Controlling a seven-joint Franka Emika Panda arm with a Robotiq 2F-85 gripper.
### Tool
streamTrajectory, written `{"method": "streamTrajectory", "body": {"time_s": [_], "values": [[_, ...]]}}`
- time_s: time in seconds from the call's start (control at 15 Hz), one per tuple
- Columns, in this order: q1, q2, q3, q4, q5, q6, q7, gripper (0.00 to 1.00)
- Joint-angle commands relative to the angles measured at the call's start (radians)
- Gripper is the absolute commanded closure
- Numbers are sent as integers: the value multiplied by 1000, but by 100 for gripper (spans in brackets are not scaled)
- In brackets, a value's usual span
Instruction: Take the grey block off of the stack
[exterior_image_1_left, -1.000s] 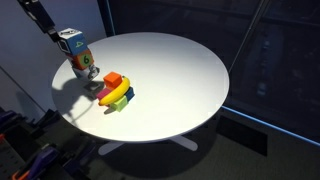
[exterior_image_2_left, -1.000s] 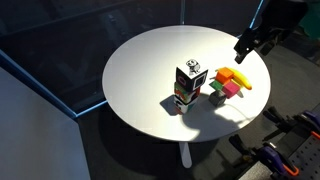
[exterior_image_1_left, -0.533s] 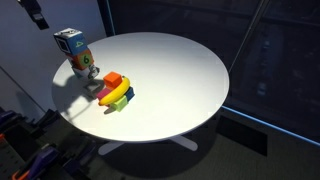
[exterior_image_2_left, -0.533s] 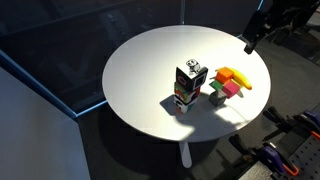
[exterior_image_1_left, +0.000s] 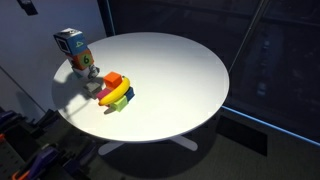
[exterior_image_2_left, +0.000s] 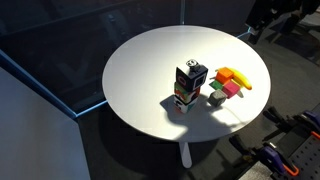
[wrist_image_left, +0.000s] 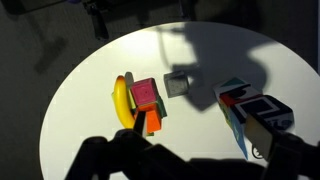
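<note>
**Hand risen toward the frame edge, blocks unmoved**

Rising since half a second ago, the hand (exterior_image_1_left: 25, 7) now shows only as a dark tip in the top corner of an exterior view. In the opposite exterior view the arm (exterior_image_2_left: 274, 12) has drawn back to the upper edge, clear of the counter (exterior_image_1_left: 185, 70). Nothing on the counter has shifted in that time.

From the wrist view the arm is high above the scene, looking nearly straight down. The hand's two dark fingers (wrist_image_left: 100, 152) stand spread at the lower edge with nothing between them, so it is open and empty. Its shadow falls across the far part of the counter.

The grey block (wrist_image_left: 176, 84) lies alone on the bare counter. It is off the stack (wrist_image_left: 141, 106), just beside it, between it and the tower of printed cubes (wrist_image_left: 252, 117). In an exterior view it sits at the near foot of the stack (exterior_image_2_left: 216, 99). The stack keeps its long curved yellow banana (wrist_image_left: 122, 100), a pink block (wrist_image_left: 145, 94) and the orange-red block (wrist_image_left: 153, 123).

The tower of cubes stands upright, with a blue top and bright printed sides. Apart from a 6, its lettering is too small and blurred to read.
</note>
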Motion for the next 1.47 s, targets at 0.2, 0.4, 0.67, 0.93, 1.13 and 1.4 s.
{"method": "streamTrajectory", "body": {"time_s": [0.2,0.4,0.67,0.93,1.13,1.4], "values": [[13,-30,5,21,17,-36,-75,0],[26,-32,-5,22,29,-43,-135,0],[33,-32,-9,23,45,-51,-187,0],[21,-22,8,6,24,-16,-164,0],[22,-23,7,6,24,-16,-165,0],[22,-23,7,6,24,-16,-165,0]]}}
